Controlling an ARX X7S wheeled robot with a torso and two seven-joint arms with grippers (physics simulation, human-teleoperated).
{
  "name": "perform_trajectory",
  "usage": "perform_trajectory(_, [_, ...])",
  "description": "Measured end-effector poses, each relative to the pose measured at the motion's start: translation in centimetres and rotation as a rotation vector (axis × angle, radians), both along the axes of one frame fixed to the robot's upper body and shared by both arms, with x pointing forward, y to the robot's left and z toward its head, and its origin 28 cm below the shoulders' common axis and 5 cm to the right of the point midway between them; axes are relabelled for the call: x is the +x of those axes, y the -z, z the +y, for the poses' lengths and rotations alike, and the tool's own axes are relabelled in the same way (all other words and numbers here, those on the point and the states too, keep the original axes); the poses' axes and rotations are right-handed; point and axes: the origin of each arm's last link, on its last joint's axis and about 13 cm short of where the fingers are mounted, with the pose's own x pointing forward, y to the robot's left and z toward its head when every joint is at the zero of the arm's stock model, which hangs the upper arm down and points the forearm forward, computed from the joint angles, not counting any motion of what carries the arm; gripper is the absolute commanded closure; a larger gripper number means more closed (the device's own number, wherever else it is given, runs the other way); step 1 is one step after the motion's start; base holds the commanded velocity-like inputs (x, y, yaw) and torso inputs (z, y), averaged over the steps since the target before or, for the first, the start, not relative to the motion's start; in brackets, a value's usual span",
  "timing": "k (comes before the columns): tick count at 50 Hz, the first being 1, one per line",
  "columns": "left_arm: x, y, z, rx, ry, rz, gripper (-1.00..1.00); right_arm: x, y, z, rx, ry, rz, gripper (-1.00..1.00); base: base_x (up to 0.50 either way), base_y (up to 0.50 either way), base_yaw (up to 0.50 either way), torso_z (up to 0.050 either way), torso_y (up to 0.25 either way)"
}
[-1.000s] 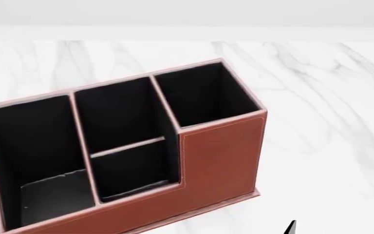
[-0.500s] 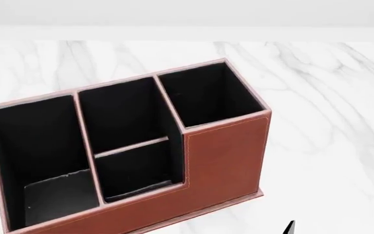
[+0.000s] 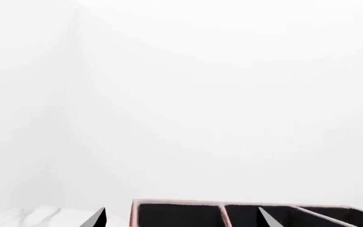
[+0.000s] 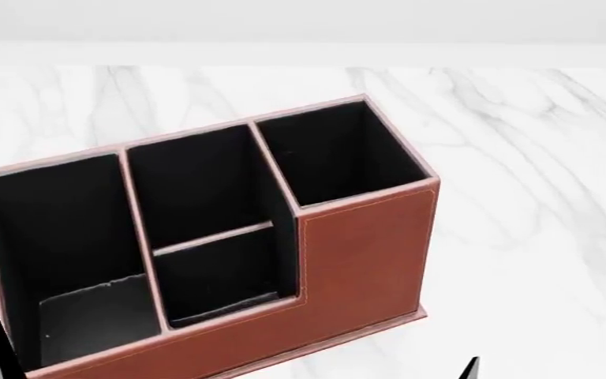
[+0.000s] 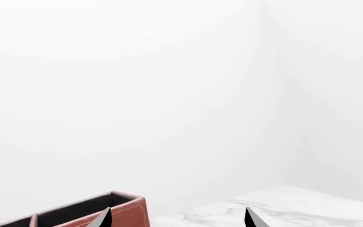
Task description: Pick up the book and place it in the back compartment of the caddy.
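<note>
The book is out of view in every frame. The reddish-brown caddy (image 4: 361, 253) stands on the table, filling the left and middle of the head view, and all its black-lined pockets look empty. Its back compartment (image 4: 224, 276) is the middle pocket at the rear, bounded by a thin pale divider. My left gripper (image 3: 183, 220) is open, its tips spread wide in front of the caddy's rim (image 3: 219, 204). One left fingertip (image 4: 3, 351) shows by the caddy's near left corner. My right gripper (image 5: 178, 218) is open beside the caddy's tall end (image 5: 128, 213), and one of its fingertips (image 4: 472, 367) shows.
The white marble table (image 4: 524, 158) stretches to the right of and behind the caddy. Its far edge (image 4: 303, 66) meets a plain white wall.
A left fingertip has risen into the head view at the bottom left corner. The caddy drifted slightly right in the picture a second ago and has held still since.
</note>
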Motion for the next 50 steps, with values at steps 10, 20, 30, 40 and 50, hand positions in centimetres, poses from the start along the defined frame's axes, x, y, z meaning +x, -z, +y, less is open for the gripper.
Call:
perform_trajectory(10, [1.6, -0.4, 0.7, 0.083, 0.039, 0.045, -1.00, 0.0, 0.0, 0.0, 0.001, 0.002, -0.003, -1.00, 0.00, 0.00, 0.00, 0.000, 0.000])
perform_trajectory(20, [2.8, -1.0, 1.8, 0.090, 0.187, 0.093, -1.00, 0.1, 0.0, 0.0, 0.000, 0.003, -0.002, -1.00, 0.00, 0.00, 0.00, 0.000, 0.000])
perform_trajectory(30, [3.5, -1.2, 2.9, 0.086, 0.458, 0.171, -1.00, 0.1, 0.0, 0.0, -0.001, 0.002, 0.000, -1.00, 0.00, 0.00, 0.00, 0.000, 0.000])
perform_trajectory(40, [3.3, -1.2, 3.5, 0.096, 0.703, 0.205, -1.00, 0.2, 0.1, 0.0, -0.003, 0.002, 0.003, -1.00, 0.00, 0.00, 0.00, 0.000, 0.000])
perform_trajectory(50, [2.9, -1.2, 3.8, 0.105, 0.870, 0.238, -1.00, 0.3, 0.2, 0.1, -0.004, 0.002, 0.007, -1.00, 0.00, 0.00, 0.00, 0.000, 0.000])
